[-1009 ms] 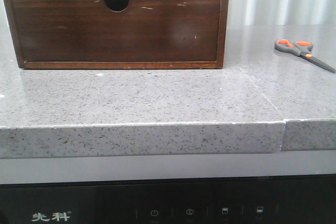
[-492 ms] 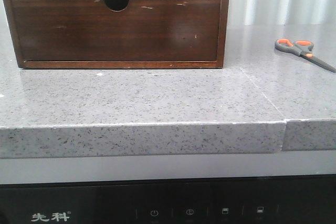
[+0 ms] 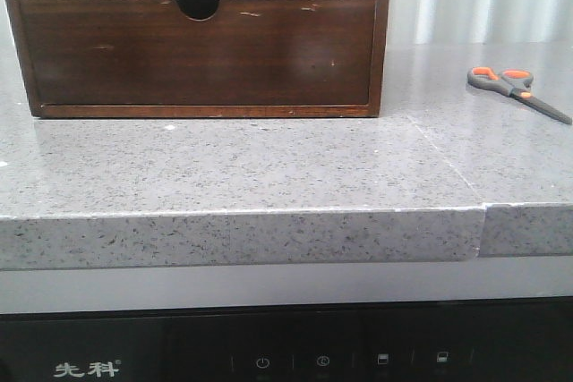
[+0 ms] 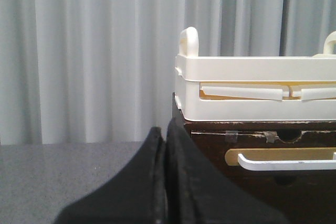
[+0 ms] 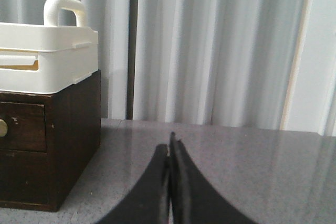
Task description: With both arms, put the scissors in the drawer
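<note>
Black grippers pressed together, scissors untouched

Left gripper (image 4: 164, 145) has fingers pressed flat together, gripping nothing; right gripper (image 5: 169, 153) likewise. Neither shows in the front view. Drawer (image 3: 197, 51) sits fully pushed in within the dark cabinet (image 3: 383, 33), notch at top edge. Scissors (image 3: 515, 89) lie flat on the grey speckled counter (image 3: 269, 167), well right of the cabinet. White crate (image 4: 252, 87) on top.

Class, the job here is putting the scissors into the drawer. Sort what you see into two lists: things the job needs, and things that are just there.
Needed for the job:
- scissors, lying on the counter, right of the cabinet
- drawer, closed
- left hand, shut
- right hand, shut

Just there:
- white crate on top of the cabinet
- grey curtain
</note>
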Controlling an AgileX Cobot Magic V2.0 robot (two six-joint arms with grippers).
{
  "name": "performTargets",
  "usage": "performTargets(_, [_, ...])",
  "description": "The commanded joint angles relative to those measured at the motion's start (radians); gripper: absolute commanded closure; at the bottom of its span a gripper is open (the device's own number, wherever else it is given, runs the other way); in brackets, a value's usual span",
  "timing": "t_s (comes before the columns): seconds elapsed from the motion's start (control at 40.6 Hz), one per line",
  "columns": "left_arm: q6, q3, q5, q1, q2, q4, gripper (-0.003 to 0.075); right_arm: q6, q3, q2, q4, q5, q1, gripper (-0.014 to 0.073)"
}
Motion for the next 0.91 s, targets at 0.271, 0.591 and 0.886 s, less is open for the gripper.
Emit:
performTargets(0.271, [0.001, -0.116, 0.117, 0.001, 0.241, -0.005, 0.0741, -0.002, -0.133, 0.254, -0.016, 0.175, -0.008, 0.0659])
performTargets(0.591, [0.001, -0.098, 0.172, 0.001, 0.307, -0.050, 0.0741, -0.002, -0.133, 0.377, -0.020, 0.206, -0.008, 0.0659])
performTargets(0.886, [0.001, -0.073, 0.165, 0.001, 0.345, -0.120, 0.0418, -0.009, -0.133, 0.421, -0.020, 0.234, -0.008, 0.0282])
